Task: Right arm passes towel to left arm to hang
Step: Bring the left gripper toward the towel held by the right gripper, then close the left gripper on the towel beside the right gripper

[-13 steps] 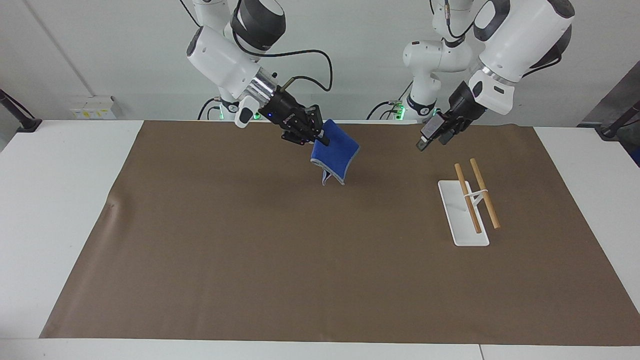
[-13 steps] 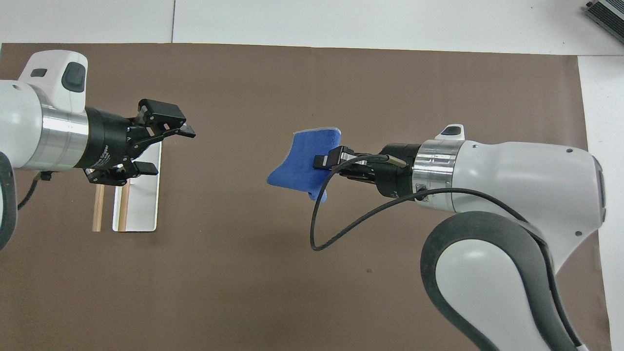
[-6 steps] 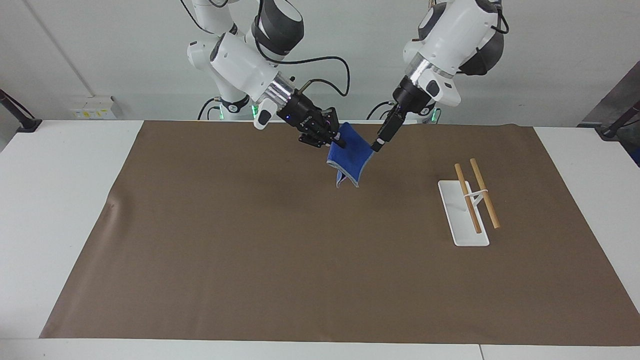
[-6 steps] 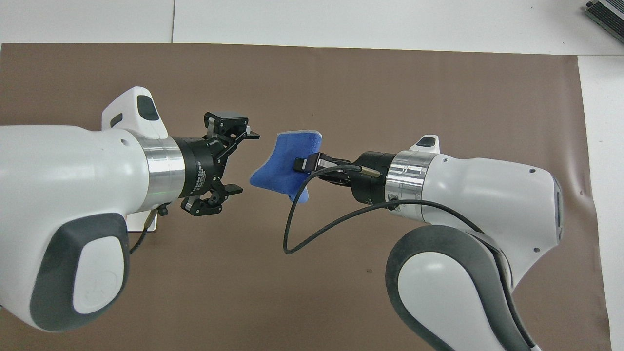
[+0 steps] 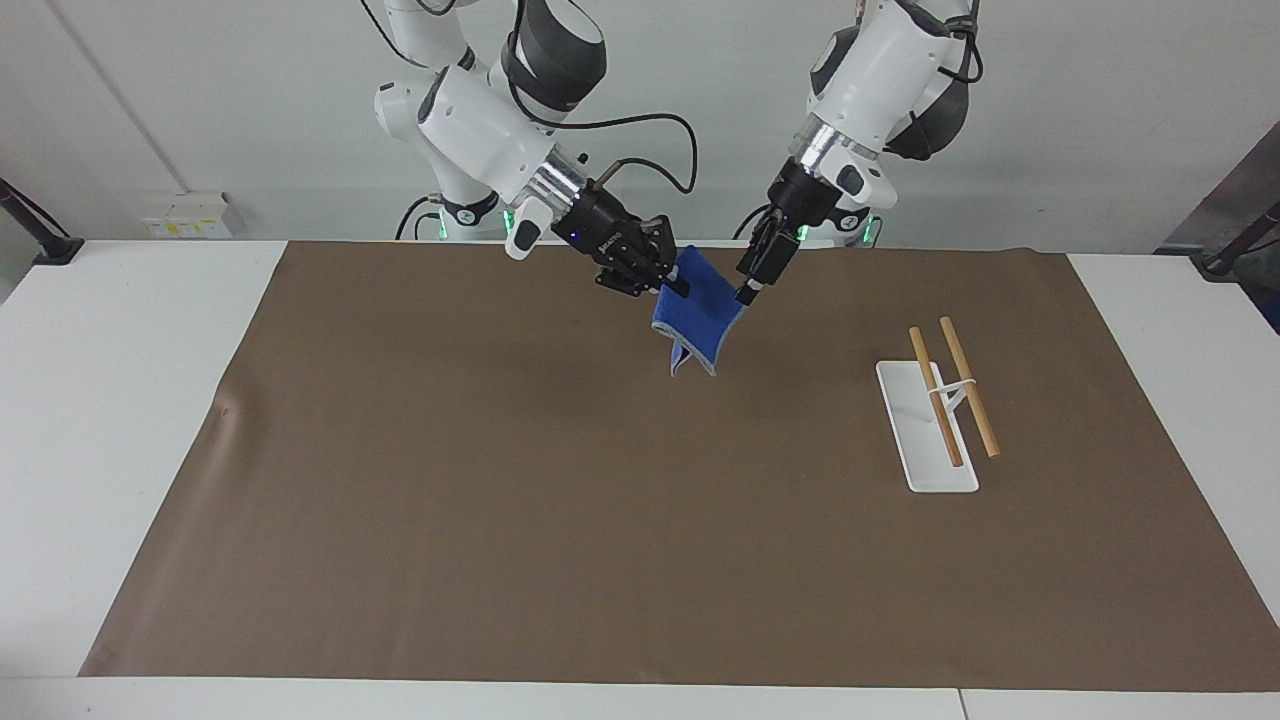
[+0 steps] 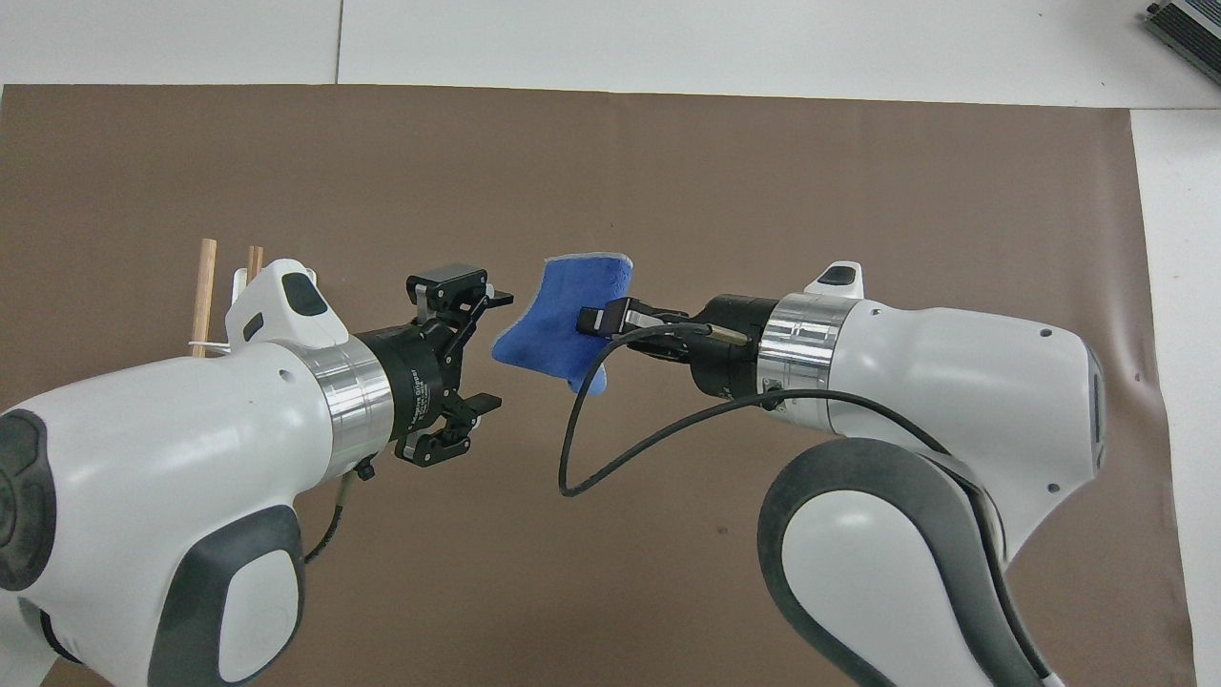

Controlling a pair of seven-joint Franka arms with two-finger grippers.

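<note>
Overhead view is showing the right gripper (image 6: 610,318) with its jaws pinching the towel (image 6: 558,329), holding the blue cloth up in the air over the middle of the brown mat (image 6: 763,172). One edge of the towel is hanging down loose under the jaws. The left gripper (image 6: 472,358) is sitting just beside the free edge of the towel, with its jaws spread wide and nothing in them. From the facing view, the left gripper (image 5: 752,280) is pointing down at the top corner of the towel (image 5: 700,320), very close to it, but I cannot tell if it is touching yet.

Going outward, the right arm (image 5: 480,130) is reaching in from its own end and the left arm (image 5: 880,70) is leaning in to meet it. The rack (image 5: 935,415), a white tray with two wooden rods, is standing on the tabletop (image 5: 130,380) toward the left arm's end, well apart from the towel.

Here is what I think could go wrong. The left jaws may be closing on air if the soft edge is bending away. The towel may be dropping onto the mat if the right jaws are letting go too soon. Both arms pulling at once may be tugging the cloth out of one grip
</note>
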